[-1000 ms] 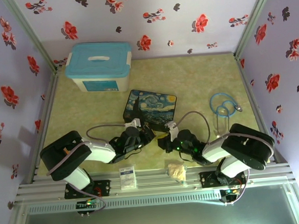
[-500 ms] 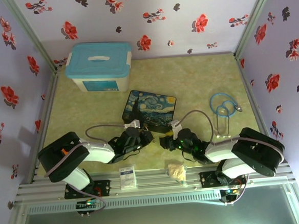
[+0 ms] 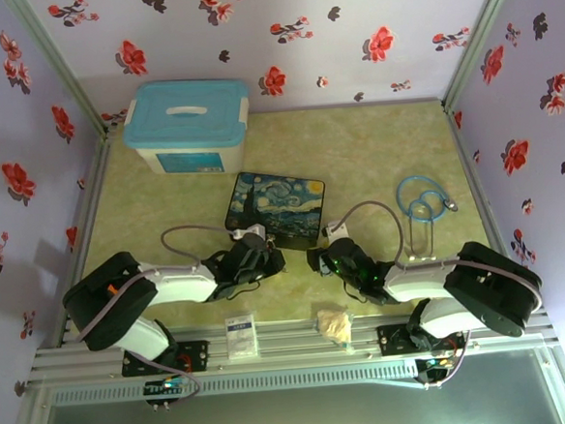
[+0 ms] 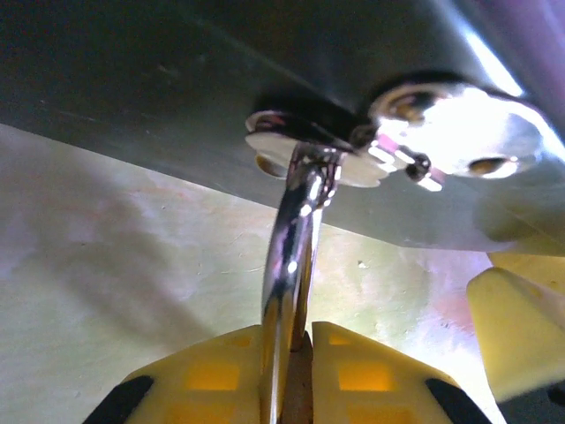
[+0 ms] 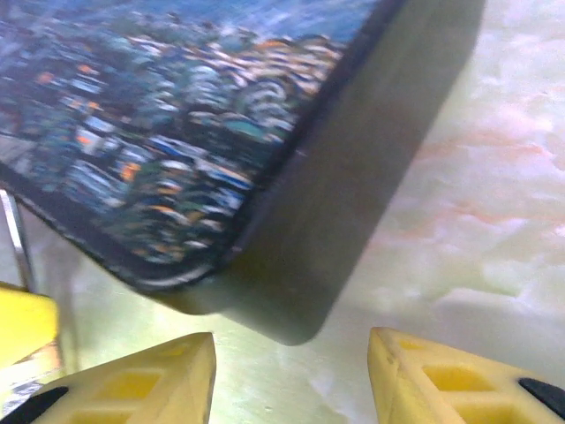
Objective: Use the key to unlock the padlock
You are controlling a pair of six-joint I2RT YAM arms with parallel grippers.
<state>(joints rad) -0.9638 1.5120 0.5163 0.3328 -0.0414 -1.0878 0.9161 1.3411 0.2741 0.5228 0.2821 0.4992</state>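
In the left wrist view my left gripper [image 4: 296,340] is shut on the padlock [image 4: 296,256]. A sliver of its brass body sits between the yellow fingers [image 4: 212,371], and its silver shackle rises through the metal clasp [image 4: 353,155] of the starry-night box. From above, that gripper [image 3: 267,262] sits at the box's [image 3: 275,205] near edge. My right gripper [image 3: 320,261] stands open just off the box's near right corner [image 5: 291,291], nothing between its fingers [image 5: 150,380]. The key is hidden.
A blue-lidded bin [image 3: 187,124] stands at the back left. A blue stethoscope [image 3: 423,207] lies to the right. A beige paper wad [image 3: 334,323] and a white card [image 3: 240,335] rest by the near rail. Walls close in three sides.
The box has shifted a little back and left. The right gripper has moved right and opened wider; the left one stays closed at the box's near edge.
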